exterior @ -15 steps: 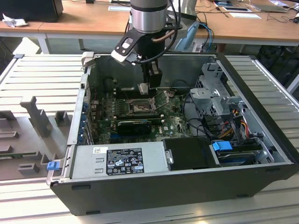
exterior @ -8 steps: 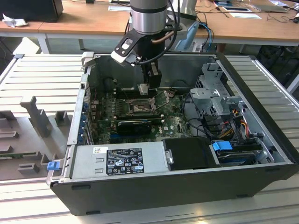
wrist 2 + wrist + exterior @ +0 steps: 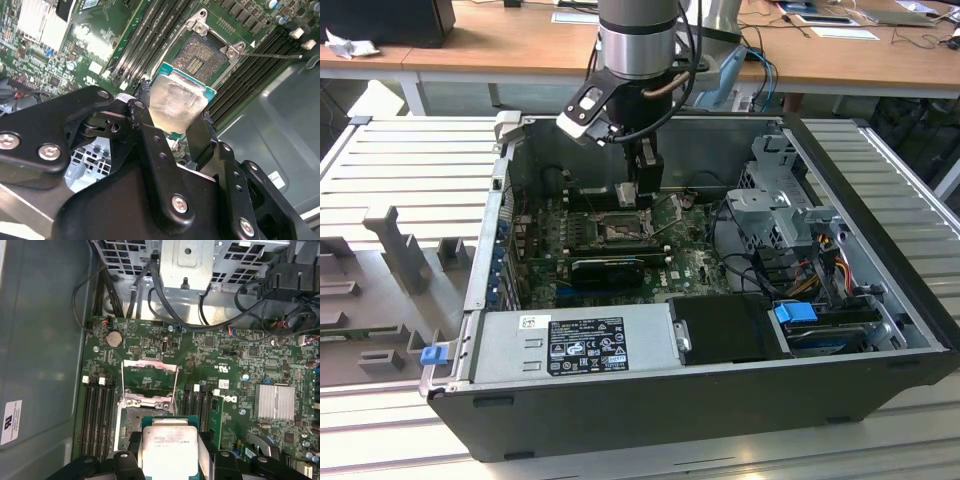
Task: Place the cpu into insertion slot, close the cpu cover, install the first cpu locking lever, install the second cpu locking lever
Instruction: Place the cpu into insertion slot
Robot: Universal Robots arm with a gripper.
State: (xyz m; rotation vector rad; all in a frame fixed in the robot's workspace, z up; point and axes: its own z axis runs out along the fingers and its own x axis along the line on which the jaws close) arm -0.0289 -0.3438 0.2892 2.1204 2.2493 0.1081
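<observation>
My gripper [image 3: 638,190] hangs inside the open computer case, shut on the cpu [image 3: 626,196]. In both wrist views the silvery square cpu [image 3: 176,102] [image 3: 167,449] sits between the black fingers [image 3: 201,134], held a little above the green motherboard. The insertion slot [image 3: 142,413] [image 3: 205,56] lies open just beyond the chip's edge, its greyish pin field bare. The cpu cover [image 3: 150,376] stands tilted up at the far side of the slot. A thin metal lever [image 3: 276,56] sticks out beside the slot.
Black memory slots [image 3: 98,415] flank the slot on both sides. A finned heatsink [image 3: 274,402], a coin battery [image 3: 114,338] and cables sit on the board. A metal drive cage [image 3: 780,205] and the power supply [image 3: 575,342] fill the case. The grey case wall [image 3: 40,365] is close by.
</observation>
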